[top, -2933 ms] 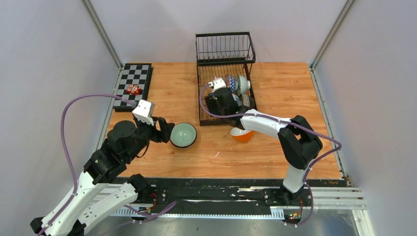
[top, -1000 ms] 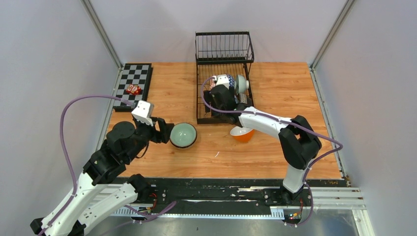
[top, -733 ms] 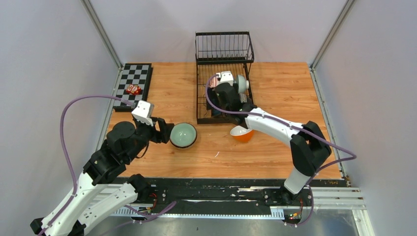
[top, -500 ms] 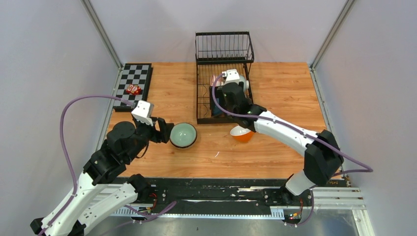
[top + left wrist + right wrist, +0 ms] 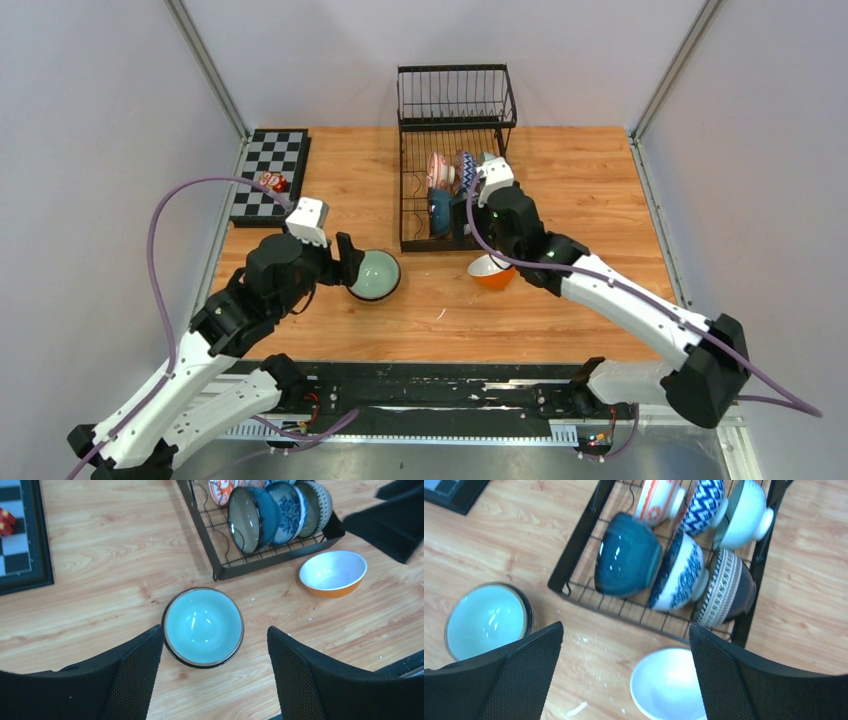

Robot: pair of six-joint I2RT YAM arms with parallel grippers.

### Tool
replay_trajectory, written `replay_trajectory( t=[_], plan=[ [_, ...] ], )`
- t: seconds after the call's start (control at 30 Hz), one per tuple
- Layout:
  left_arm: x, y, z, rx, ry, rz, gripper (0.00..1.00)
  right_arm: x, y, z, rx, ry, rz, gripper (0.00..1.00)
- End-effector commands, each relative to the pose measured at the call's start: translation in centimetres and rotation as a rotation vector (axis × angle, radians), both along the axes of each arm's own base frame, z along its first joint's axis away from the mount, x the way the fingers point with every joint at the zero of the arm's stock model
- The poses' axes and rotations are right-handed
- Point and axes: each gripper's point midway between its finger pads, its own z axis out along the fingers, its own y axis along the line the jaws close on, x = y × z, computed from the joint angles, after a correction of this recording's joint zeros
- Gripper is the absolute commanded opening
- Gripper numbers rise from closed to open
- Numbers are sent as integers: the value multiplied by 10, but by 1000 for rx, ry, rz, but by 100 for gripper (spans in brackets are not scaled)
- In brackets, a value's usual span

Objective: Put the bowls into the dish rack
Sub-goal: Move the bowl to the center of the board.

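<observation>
The right arm has swung back out of the dish rack (image 5: 577, 537), leaving its bowl behind, and the left arm has barely moved. The right gripper (image 5: 624, 630) now hangs spread and empty above the rack's near edge. Six bowls stand on edge in the slots.

Two remain on the wood. The pale green bowl (image 5: 202, 625) sits upright, left of the rack's near corner. It lies squarely between the fingers of the left gripper (image 5: 215, 630), which is wide open and holds nothing, so the left arm is clearly the nearer one.

The orange bowl (image 5: 669, 685) rests just beside the rack's near rail, right under the right gripper. Both are round, so there's no long axis to line up. No brand, label or writing is readable anywhere.
</observation>
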Motion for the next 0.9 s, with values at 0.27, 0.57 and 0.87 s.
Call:
replay_trajectory(
  t=[0.27,0.57,0.87],
  plan=[
    [6,-17,-72,-34,221,69,77,-67,-46,-54,-204,164,124,89],
    [7,-23,-91,-21,270,60,77,-74,-38,-79,-321,257,243,90],
    [-1,-31,-111,-36,335,29,78,-73,-21,-111,-456,401,379,90]
  ],
)
